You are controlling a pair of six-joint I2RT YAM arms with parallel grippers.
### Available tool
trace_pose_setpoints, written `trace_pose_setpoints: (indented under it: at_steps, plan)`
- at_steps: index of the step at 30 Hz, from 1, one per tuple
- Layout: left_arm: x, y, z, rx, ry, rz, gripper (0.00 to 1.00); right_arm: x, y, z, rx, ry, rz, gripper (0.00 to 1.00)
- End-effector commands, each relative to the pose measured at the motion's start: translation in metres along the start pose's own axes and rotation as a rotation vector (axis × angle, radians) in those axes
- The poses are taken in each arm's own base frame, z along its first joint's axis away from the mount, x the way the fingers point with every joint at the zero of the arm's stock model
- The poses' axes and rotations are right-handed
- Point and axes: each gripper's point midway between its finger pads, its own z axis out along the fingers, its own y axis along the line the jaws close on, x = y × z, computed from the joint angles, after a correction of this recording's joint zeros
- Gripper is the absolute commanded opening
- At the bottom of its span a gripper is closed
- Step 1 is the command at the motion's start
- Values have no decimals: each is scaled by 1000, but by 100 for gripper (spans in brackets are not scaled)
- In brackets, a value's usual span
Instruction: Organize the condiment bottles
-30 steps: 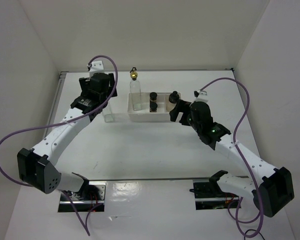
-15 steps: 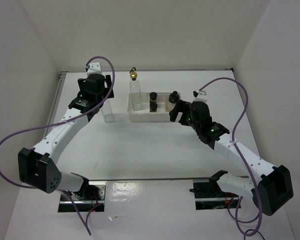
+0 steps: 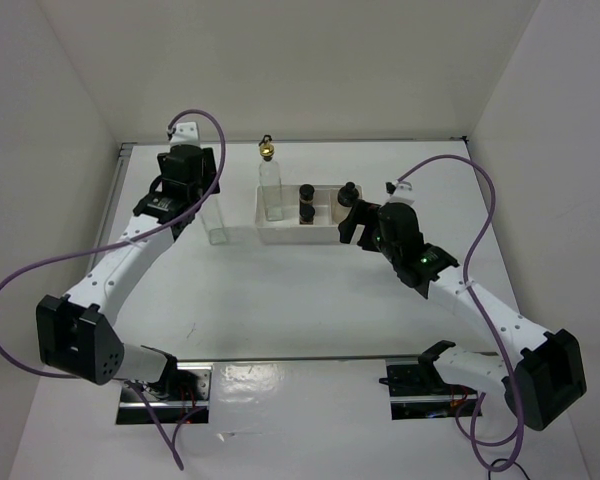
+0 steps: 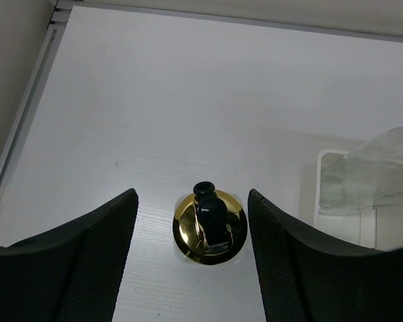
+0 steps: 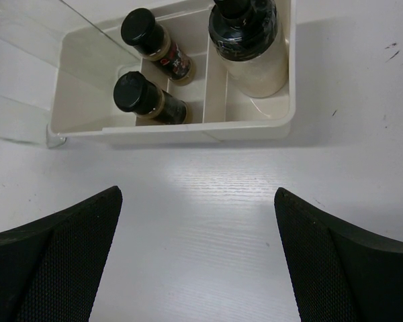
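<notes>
One tall clear glass bottle (image 3: 216, 222) stands on the table left of the white tray (image 3: 325, 236). My left gripper (image 3: 200, 195) is open directly above it. In the left wrist view its gold pourer top (image 4: 210, 228) sits between my spread fingers (image 4: 87, 261) without touching them. The second tall bottle (image 3: 271, 192) stands in the tray's left compartment. Two small dark jars (image 5: 154, 37) (image 5: 144, 99) stand in the middle compartment and the whitish jar (image 5: 250, 41) in the right one. My right gripper (image 5: 196, 194) is open and empty over the table, just in front of the tray.
White walls enclose the table at the back and both sides. A metal strip (image 4: 27, 107) runs along the table's left edge. Purple cables loop over both arms. The tray's near wall (image 5: 188, 129) lies just ahead of my right fingers.
My left gripper has shifted a little to the left above the standing bottle. The right arm and the things in the tray have stayed where they were.
</notes>
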Motion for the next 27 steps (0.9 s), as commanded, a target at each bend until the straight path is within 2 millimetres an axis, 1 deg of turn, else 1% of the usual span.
trace_pose_setpoints:
  at_steps: [1, 3, 4, 6, 7, 8, 10, 11, 13, 15, 16, 19, 22, 23, 24, 26, 27]
  plan:
    - [-5, -4, 7, 19, -23, -6, 73, -11, 1, 4, 2, -43, 2, 98]
    - [-2, -5, 9, 17, -15, -2, 73, -11, 1, 4, 2, -43, 2, 98]
    - [-3, -1, 11, 8, -15, -6, 73, -11, 1, 4, 2, -43, 2, 98]
    - [-4, -4, 12, 17, -13, -6, 73, -9, 0, 6, 7, -36, -1, 98]
    - [-1, -5, 15, 16, -5, -2, 73, -9, 0, 6, 7, -36, -1, 98]
    - [-1, -5, 15, 16, -5, -2, 73, -13, 2, 5, 2, -43, 2, 98]
    - [0, -6, 15, 25, -3, -2, 73, -13, 2, 5, 2, -43, 2, 98]
    - [0, -6, 15, 25, -3, -2, 72, -10, 1, 8, 7, -35, -1, 98]
    - [0, -6, 15, 25, -3, -2, 66, -10, 1, 8, 7, -35, -1, 98]
    - [0, -6, 15, 25, -3, -2, 62, -14, 3, 7, 3, -42, 1, 98]
    - [3, -7, 17, 23, 5, 2, 58, -14, 3, 7, 3, -42, 1, 98]
    - [3, -7, 17, 23, 5, 2, 54, -12, 2, 9, 7, -35, -1, 98]
    - [9, -8, 23, 19, 22, 11, 44, -12, 2, 9, 7, -35, -1, 98]
    - [9, -8, 23, 19, 23, 11, 40, -12, 2, 9, 7, -35, -1, 98]
    - [5, -9, 22, 21, 15, -2, 37, -12, 2, 9, 7, -35, -1, 98]
    - [8, -10, 21, 28, 27, 3, 31, -12, 2, 9, 7, -35, -1, 98]
    - [5, -10, 20, 28, 26, 2, 24, -12, 2, 9, 7, -35, -1, 98]
